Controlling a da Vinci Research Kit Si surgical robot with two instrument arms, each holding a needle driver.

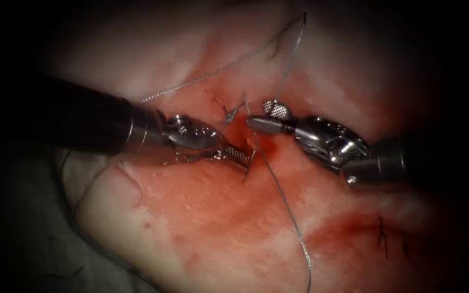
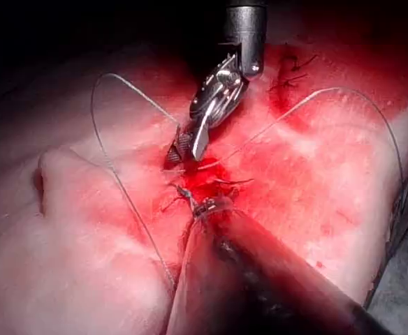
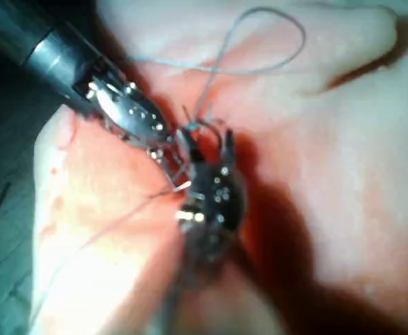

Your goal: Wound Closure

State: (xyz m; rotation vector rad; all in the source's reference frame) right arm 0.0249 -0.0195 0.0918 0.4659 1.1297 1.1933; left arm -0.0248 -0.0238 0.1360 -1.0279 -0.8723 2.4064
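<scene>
Where the cut (image 1: 253, 142) gapes, my left tool (image 1: 241, 157) has its jaws clamped on the needle (image 1: 249, 168). My right tool (image 1: 264, 116) stands with jaws parted, empty, the thread (image 1: 283, 198) just beside.

The needle could not be made out with certainty; a thin dark sliver by the left claw (image 1: 240, 156) at the cut (image 1: 252, 142) was too small to name. The thread (image 1: 283, 201) ran off the near edge (its end unseen). The left claw's tips were in view at the cut's edge, their grip unclear. In the right wrist view, the right claw (image 3: 205, 143) was blurred.
</scene>
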